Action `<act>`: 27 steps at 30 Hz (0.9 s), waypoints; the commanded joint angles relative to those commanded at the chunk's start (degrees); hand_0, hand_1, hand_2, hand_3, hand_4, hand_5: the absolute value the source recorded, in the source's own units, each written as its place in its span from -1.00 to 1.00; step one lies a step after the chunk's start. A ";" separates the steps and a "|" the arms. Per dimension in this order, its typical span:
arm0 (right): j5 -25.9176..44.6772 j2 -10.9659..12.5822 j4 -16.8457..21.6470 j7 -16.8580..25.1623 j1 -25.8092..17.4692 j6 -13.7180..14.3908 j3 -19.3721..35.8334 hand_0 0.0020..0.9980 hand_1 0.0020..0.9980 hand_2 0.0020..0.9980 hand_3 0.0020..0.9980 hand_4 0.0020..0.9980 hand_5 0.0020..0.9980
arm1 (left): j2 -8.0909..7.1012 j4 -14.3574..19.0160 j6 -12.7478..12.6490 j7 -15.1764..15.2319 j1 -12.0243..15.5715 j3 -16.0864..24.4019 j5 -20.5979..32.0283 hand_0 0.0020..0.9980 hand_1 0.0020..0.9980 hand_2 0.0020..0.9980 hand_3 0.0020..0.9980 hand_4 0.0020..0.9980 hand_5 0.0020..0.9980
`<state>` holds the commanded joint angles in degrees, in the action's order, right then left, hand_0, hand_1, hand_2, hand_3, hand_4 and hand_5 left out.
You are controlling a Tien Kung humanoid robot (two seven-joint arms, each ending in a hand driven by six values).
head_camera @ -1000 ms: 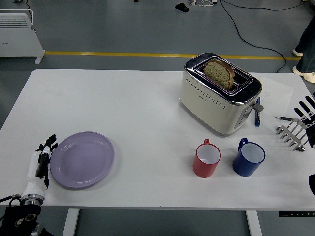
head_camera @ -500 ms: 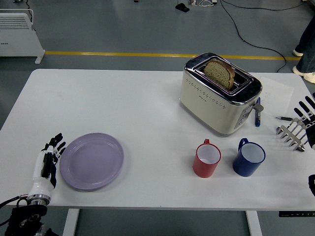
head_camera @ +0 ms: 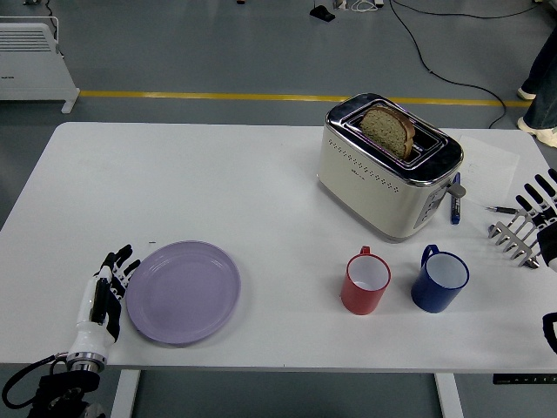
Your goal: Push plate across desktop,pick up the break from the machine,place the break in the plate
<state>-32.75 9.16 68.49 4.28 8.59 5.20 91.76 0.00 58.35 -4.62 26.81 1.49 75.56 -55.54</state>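
- Purple plate (head_camera: 183,292) has slid rightward along the table (head_camera: 218,183) over the last second, with the left hand (head_camera: 106,294) flat against its left rim, fingers straight, gripping nothing.
- Pushing looks underway; the bread (head_camera: 388,130) sits untouched in the toaster (head_camera: 383,170).
- Right hand (head_camera: 541,219) waits spread open at the right edge.
- Red mug (head_camera: 365,280) and blue mug (head_camera: 439,279) stand ahead in the plate's path.
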 joint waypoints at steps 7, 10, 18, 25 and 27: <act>0.02 -0.07 -0.04 0.02 -0.19 0.01 -0.16 0.47 0.38 0.43 0.39 -0.03 -0.10 | 0.00 0.02 0.75 0.06 0.19 -1.88 1.93 0.59 0.64 0.72 0.60 0.07 1.00; 0.04 -0.11 -0.06 0.03 -0.22 0.01 -0.19 0.47 0.38 0.43 0.39 -0.03 -0.10 | 0.00 0.41 1.00 0.16 0.23 -2.76 2.88 0.59 0.64 0.72 0.60 0.07 1.00; 0.06 -0.22 -0.16 0.03 -0.01 0.00 -0.51 0.47 0.38 0.43 0.39 -0.03 -0.10 | 0.00 1.10 1.40 0.15 -0.55 -4.29 3.75 0.58 0.63 0.71 0.59 0.07 1.00; 0.05 -0.30 -0.14 0.03 0.27 0.00 -0.49 0.47 0.38 0.43 0.39 -0.03 -0.10 | 0.00 0.83 2.14 -0.17 -1.49 -5.80 4.93 0.58 0.63 0.71 0.59 0.07 1.00; 0.03 -0.29 -0.08 0.03 0.34 0.02 -0.35 0.47 0.38 0.43 0.39 -0.03 -0.10 | 0.00 0.51 2.60 -0.45 -1.80 -6.04 5.34 0.58 0.63 0.71 0.59 0.07 1.00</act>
<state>-32.72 8.87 68.40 4.31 8.93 5.23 91.41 0.00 58.85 -2.02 26.37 -0.31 69.52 -50.20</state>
